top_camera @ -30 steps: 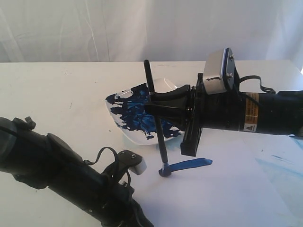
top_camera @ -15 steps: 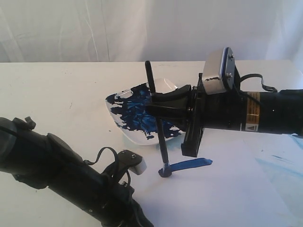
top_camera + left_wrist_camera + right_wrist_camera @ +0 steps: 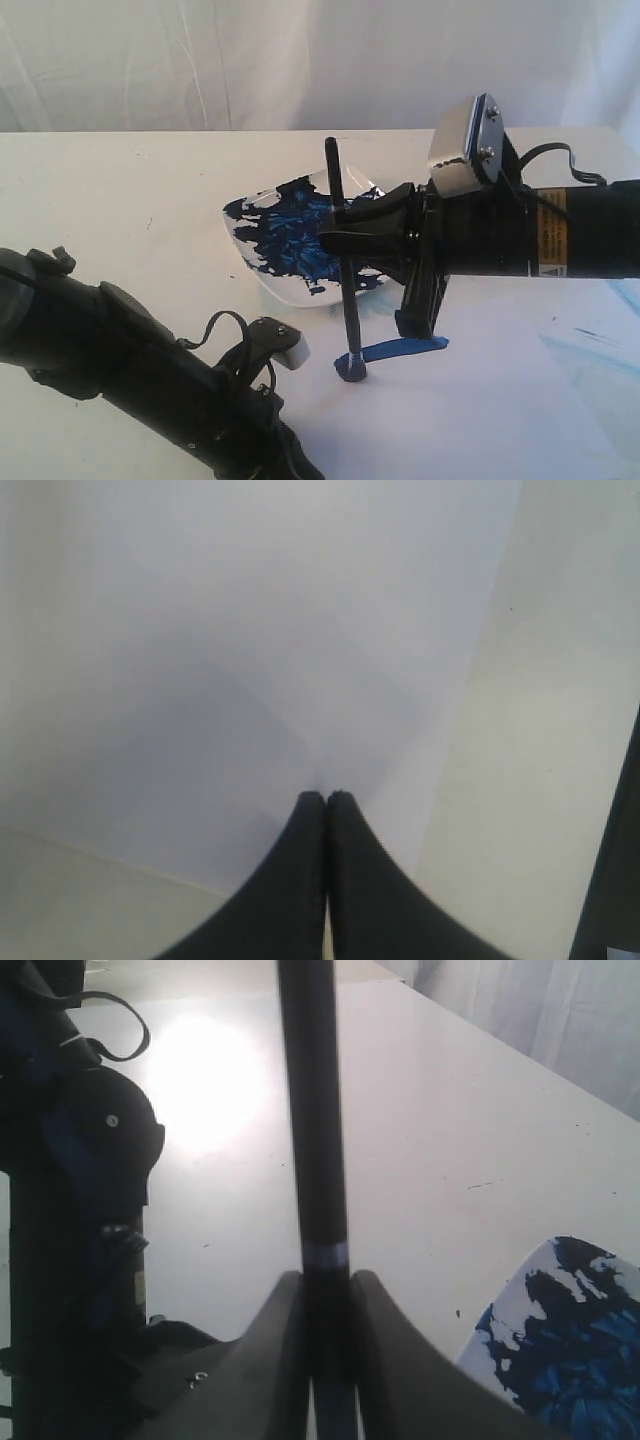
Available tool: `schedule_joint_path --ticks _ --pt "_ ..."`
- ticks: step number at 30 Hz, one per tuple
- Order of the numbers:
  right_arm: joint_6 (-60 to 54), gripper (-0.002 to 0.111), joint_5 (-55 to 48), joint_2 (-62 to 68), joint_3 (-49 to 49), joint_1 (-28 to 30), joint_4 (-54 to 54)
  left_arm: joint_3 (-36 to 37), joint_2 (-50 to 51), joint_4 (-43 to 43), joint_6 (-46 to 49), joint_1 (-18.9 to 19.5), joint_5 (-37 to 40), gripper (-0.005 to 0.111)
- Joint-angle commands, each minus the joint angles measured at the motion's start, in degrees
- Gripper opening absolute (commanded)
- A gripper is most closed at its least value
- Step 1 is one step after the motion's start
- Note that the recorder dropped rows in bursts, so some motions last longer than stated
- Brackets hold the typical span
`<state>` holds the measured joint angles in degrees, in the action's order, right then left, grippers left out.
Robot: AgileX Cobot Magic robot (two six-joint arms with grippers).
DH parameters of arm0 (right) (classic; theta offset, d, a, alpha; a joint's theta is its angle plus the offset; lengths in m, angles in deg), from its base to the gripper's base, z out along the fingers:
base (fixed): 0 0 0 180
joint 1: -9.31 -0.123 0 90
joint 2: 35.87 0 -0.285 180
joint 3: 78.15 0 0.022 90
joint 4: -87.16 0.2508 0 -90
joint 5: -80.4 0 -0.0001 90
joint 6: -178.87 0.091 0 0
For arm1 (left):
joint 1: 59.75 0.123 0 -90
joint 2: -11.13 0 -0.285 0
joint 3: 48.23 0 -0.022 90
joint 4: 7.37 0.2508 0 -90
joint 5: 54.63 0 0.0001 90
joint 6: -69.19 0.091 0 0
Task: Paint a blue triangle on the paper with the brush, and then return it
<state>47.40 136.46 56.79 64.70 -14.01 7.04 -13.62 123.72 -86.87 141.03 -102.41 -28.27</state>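
The brush [image 3: 346,285] stands nearly upright, its blue bristles pressed on the white paper [image 3: 470,410]. My right gripper [image 3: 338,237] is shut on the brush handle [image 3: 312,1140], reaching in from the right above the dish. A single thick dark-blue stroke [image 3: 405,349] runs on the paper from the bristles toward the right; a blue triangle is not in view. My left gripper [image 3: 327,795] is shut with nothing in it, hovering over the paper [image 3: 250,630] near its edge. Its arm [image 3: 130,365] lies at the lower left.
A white dish [image 3: 290,240] smeared with dark-blue paint sits just behind the brush, also at the right wrist view's edge [image 3: 565,1345]. Pale blue smears [image 3: 600,365] mark the tabletop at far right. Off-white tabletop [image 3: 120,200] surrounds the paper; a white curtain hangs behind.
My right gripper has shifted to the right with the brush. The bristles have slid slightly right and nearer on the paper. The left arm has not moved.
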Motion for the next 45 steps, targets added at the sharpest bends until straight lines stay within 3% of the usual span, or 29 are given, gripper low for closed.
schedule_joint_path --ticks 1,45 --pt "2.3 0.000 -1.0 -1.1 0.1 -0.1 -2.2 0.0 -0.2 0.7 0.1 -0.4 0.8 0.000" --pt "24.0 0.000 -9.7 -13.5 0.1 -0.1 -19.8 0.0 -0.2 0.7 0.1 -0.4 0.8 0.000"
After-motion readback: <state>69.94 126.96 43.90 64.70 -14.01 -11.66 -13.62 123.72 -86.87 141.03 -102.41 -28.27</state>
